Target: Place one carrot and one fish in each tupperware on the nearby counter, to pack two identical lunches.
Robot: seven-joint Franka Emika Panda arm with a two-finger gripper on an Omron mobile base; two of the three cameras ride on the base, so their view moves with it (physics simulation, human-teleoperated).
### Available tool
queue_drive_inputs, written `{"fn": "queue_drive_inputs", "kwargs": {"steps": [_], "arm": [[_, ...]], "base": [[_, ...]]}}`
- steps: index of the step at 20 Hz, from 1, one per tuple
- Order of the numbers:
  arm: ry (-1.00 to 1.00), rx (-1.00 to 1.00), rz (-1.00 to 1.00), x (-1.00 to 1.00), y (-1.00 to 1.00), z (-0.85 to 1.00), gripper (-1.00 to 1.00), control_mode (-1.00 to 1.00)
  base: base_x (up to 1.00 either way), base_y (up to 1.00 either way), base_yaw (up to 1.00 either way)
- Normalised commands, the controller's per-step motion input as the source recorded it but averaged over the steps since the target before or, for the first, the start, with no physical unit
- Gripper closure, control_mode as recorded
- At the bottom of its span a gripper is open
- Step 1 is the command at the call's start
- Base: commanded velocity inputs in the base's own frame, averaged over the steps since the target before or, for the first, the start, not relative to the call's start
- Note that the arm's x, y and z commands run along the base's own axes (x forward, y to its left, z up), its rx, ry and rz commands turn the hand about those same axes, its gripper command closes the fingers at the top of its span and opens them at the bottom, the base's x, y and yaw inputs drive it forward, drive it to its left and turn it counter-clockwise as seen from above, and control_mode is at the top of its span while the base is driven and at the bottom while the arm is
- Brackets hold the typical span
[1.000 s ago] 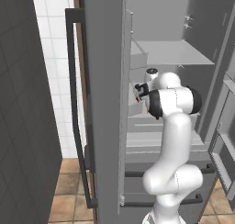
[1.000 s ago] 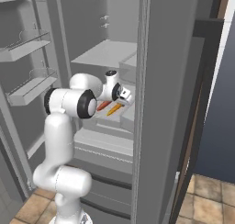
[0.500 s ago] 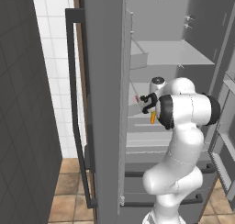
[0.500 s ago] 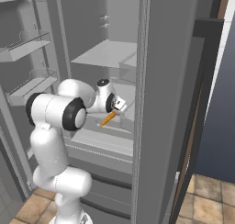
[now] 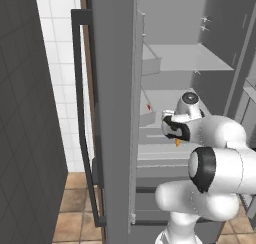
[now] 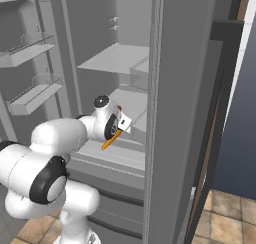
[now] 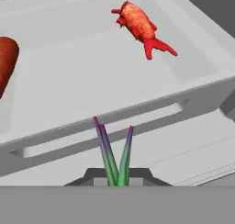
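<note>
The claw [image 6: 119, 130], mid-frame in the right base view, pinches a carrot [image 6: 111, 140] by its top; swinging past the fridge door [image 6: 175, 113] could knock it loose.

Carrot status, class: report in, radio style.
Gripper shut on carrot, still in the fridge. Red fish left on shelf. Nothing blocking.

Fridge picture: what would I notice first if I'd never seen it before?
Probably the bright red fish lying in the pale fridge drawer, since nearly everything else is grey. Next, the orange carrot held in the shut pincer of the white robot arm, in front of the open fridge shelves.
</note>
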Motion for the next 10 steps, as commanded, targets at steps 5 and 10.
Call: {"fn": "queue_drive_inputs", "kwargs": {"steps": [5, 10], "arm": [[0.01, 0.00, 0.07, -0.88, 0.00, 1.00, 1.00, -1.00], [0.10, 0.00, 0.10, -0.86, 0.00, 1.00, 1.00, -1.00]], "base": [[0.00, 0.00, 0.00], [0.00, 0.00, 0.00]]}}
